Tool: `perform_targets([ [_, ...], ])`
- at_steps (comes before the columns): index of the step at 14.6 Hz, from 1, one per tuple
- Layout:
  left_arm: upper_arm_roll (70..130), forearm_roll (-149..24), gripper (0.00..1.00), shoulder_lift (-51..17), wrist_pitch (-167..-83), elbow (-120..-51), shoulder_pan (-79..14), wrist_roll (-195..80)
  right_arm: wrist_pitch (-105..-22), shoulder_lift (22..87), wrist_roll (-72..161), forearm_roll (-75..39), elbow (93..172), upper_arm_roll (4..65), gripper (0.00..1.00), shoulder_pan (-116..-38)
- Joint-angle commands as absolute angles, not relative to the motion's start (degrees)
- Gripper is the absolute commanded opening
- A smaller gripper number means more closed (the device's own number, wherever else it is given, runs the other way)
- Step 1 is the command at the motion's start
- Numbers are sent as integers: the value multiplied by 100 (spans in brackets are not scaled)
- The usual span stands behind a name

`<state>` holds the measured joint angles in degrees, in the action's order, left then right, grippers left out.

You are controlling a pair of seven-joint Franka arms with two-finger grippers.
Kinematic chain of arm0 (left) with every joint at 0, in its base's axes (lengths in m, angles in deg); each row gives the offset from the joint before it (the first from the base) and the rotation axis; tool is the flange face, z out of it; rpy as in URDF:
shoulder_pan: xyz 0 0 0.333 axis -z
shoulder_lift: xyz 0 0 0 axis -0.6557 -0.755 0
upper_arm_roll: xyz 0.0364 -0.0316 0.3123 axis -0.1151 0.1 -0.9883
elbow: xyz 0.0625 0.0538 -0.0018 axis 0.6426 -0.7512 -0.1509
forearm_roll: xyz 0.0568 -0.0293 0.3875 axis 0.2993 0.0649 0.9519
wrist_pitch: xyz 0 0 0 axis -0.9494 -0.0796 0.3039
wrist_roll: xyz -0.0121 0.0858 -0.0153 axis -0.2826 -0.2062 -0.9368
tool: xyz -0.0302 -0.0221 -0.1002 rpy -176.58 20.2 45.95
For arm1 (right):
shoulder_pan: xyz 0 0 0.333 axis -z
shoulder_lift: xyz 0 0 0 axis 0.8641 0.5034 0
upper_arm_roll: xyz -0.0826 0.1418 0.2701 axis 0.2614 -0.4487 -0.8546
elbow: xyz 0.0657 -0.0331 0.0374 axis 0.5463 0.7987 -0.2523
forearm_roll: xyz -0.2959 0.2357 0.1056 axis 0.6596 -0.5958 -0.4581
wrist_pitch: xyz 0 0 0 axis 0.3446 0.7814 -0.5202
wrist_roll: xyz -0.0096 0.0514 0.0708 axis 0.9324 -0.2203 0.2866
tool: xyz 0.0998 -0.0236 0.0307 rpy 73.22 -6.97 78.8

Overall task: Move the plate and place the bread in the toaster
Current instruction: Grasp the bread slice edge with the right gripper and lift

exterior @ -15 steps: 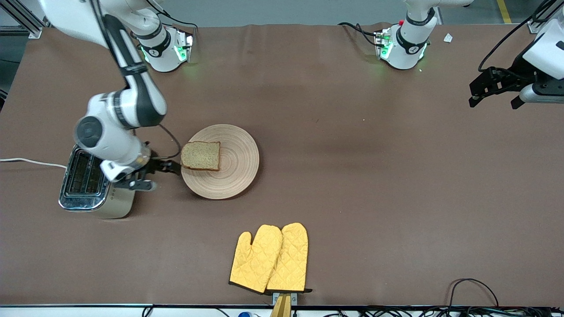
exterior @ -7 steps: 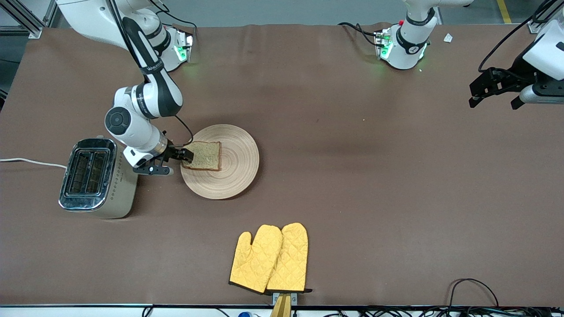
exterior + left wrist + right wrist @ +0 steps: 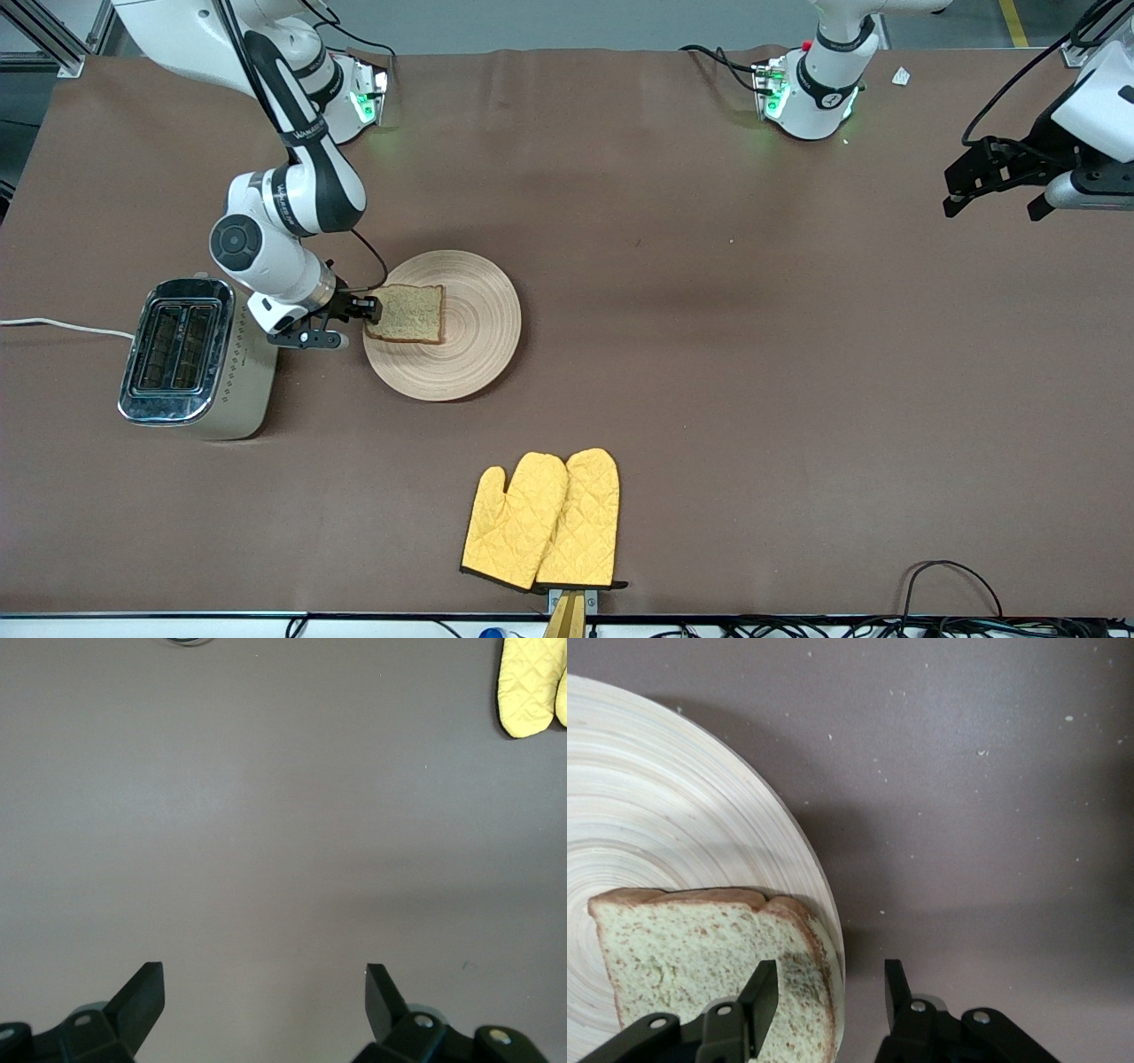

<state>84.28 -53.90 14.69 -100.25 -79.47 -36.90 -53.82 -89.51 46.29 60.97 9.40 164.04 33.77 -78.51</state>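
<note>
The brown bread slice (image 3: pixel 407 313) lies flat on the light wooden plate (image 3: pixel 478 341), on the side toward the toaster (image 3: pixel 190 359). The cream toaster with its chrome top stands beside the plate at the right arm's end. My right gripper (image 3: pixel 359 310) is low at the plate's rim, open. In the right wrist view it (image 3: pixel 830 979) straddles the rim: one finger is over the bread's (image 3: pixel 700 966) crust edge, the other over the bare table outside the plate (image 3: pixel 673 815). My left gripper (image 3: pixel 988 190) waits, open and empty (image 3: pixel 264 979), over the table's left-arm end.
A pair of yellow oven mitts (image 3: pixel 542 521) lies near the table's front edge, nearer the front camera than the plate; one mitt shows in the left wrist view (image 3: pixel 532 687). The toaster's white cord (image 3: pixel 62 326) runs off the table's end.
My right arm has swung off from over the toaster, and its gripper has moved from beside the toaster to the plate's rim at the bread's edge. The left arm has not moved.
</note>
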Motion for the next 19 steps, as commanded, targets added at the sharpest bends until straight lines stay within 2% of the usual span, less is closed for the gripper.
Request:
perform_targets([
  [1, 8408, -5455, 100, 1422, -10014, -7855, -3711, -5337, -8981, 4455, 6099, 835, 16613, 3364, 56, -7823],
  [7, 8408, -5455, 100, 1422, -10023, -7855, -3711, -5337, -9007, 4587, 6099, 843, 16613, 3364, 35, -7823],
  [12, 8408, -5455, 100, 1422, -10014, -7855, -3711, -5329, -8937, 4605, 6108, 835, 16570, 3364, 3, -7832],
  [19, 8408, -5455, 100, 1422, -10014, -7855, -3711, -5320, -8761, 4579, 6099, 835, 16543, 3372, 1, -7832],
])
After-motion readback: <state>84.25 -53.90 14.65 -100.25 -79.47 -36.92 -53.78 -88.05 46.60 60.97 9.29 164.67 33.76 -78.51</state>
